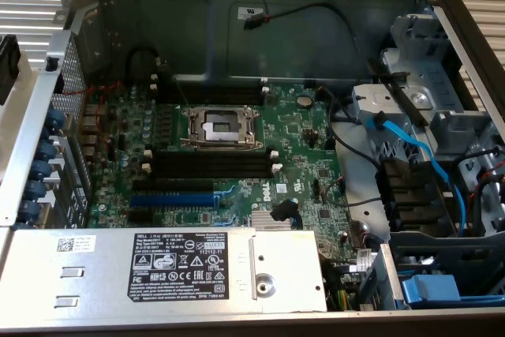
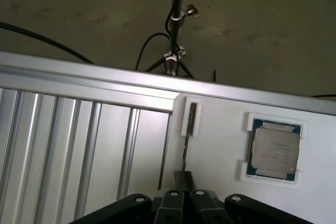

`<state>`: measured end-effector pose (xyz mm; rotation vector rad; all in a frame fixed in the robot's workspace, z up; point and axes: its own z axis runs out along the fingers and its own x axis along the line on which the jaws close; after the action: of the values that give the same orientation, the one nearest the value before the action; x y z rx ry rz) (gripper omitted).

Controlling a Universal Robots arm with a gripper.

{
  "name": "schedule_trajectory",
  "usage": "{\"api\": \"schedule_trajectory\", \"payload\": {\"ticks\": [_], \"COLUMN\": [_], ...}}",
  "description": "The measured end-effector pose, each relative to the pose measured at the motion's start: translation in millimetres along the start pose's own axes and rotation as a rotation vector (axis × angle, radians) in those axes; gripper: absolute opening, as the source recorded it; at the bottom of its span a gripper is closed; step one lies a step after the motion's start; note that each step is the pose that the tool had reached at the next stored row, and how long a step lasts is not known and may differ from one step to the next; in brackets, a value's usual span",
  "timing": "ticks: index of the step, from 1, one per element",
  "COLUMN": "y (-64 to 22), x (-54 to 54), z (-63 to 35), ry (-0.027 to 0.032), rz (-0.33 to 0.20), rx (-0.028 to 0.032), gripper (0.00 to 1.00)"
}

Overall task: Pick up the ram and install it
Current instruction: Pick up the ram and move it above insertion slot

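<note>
The work stands at the pick-up stage. In the wrist view the gripper (image 2: 183,182) hangs just above one end of the ram (image 2: 192,119). The ram stands on its long edge, so it appears as a thin dark line. Its far end is seated in a small white holder (image 2: 181,115). The holder sits on a white plate (image 2: 220,145), at the plate's edge that borders the ribbed aluminium surface (image 2: 79,140) and close to the corner by the aluminium rail. A processor chip (image 2: 275,150) lies in its own white frame on the same plate, well apart from the ram and further in from that edge.

The gripper is clenched, but whether it is already grasping the ram cannot be told. Its dark tip and the near end of the stick merge into one another.

In the exterior view the open computer case (image 1: 197,5) shows the motherboard (image 1: 300,140) with an empty processor socket (image 1: 221,125). Just beside the socket, the black memory slots (image 1: 209,165) have no stick in them, so installation is not yet done.

By my judgement, taking hold of so thin a board calls for the jaws to straddle its flat faces squarely, centred on the stick, and for a straight lift out of the holder without twisting.
</note>
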<state>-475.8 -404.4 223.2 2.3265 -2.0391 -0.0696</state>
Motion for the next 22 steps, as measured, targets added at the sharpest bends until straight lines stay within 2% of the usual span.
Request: {"api": "schedule_trajectory", "payload": {"ticks": [11,12,13,14,22], "y": [-0.1,-0.1,-0.1,-0.1,-0.1], "x": [0.0,0.0,0.0,0.0,0.0], "z": [0.0,0.0,0.0,0.0,0.0], "ry": [0.0001,0.0001,0.0001,0.0001,0.0001], "rz": [0.0,0.0,0.0,0.0,0.0], "rx": [-0.0001,-0.0001,-0.0001,-0.0001,-0.0001], "gripper": [0.11,0.17,0.17,0.24,0.24]}}
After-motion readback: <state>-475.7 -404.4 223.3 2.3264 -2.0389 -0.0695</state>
